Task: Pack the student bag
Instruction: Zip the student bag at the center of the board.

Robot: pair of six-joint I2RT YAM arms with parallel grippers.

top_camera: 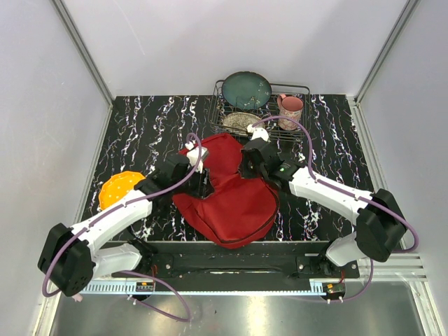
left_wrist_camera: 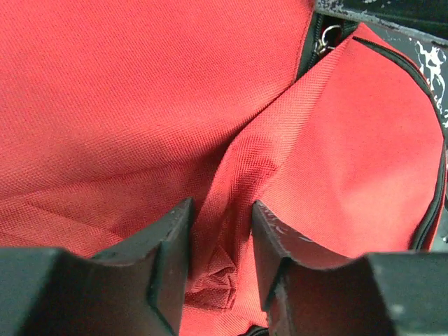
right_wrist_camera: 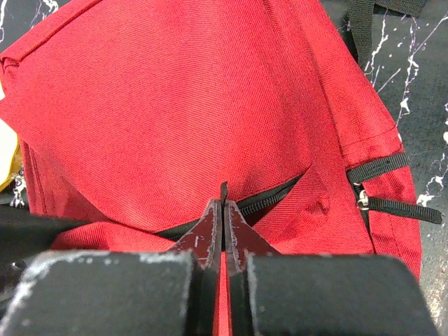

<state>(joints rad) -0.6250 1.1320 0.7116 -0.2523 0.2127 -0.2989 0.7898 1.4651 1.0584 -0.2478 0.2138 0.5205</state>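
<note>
Student bag (top_camera: 234, 203) lies flat mid-table on the black marbled table (top_camera: 329, 154), slightly toward 6 o'clock, its rounded end at 6 and its other end pointing to 12.

Left gripper (left_wrist_camera: 220, 210) is down on the bag's 10 o'clock side. Its jaws are partly apart and straddle a raised fold of red fabric (left_wrist_camera: 234, 175). The fold fills the gap, but I cannot tell if it is actually pinched. In the left wrist view a black zipper line with a metal pull (left_wrist_camera: 323, 43) sits at 1 o'clock.

Right gripper (right_wrist_camera: 224, 204) is on the bag's 1 o'clock side with its jaws pressed together. The tips sit right on the black zipper (right_wrist_camera: 273, 199) of a pocket opening. A thin black tab (right_wrist_camera: 224, 187) pokes out at the tips; I cannot tell if it is gripped. Dark straps (right_wrist_camera: 381, 166) are at the bag's 3 o'clock edge in that view.

Wire dish rack (top_camera: 302, 89) stands at the table's 12 o'clock, close to the bag. It holds a teal plate (top_camera: 246, 89), and a pink mug (top_camera: 290, 108) sits on its 3 o'clock side. An orange-yellow round item (top_camera: 120, 189) lies at 9 o'clock beside the left arm.
</note>
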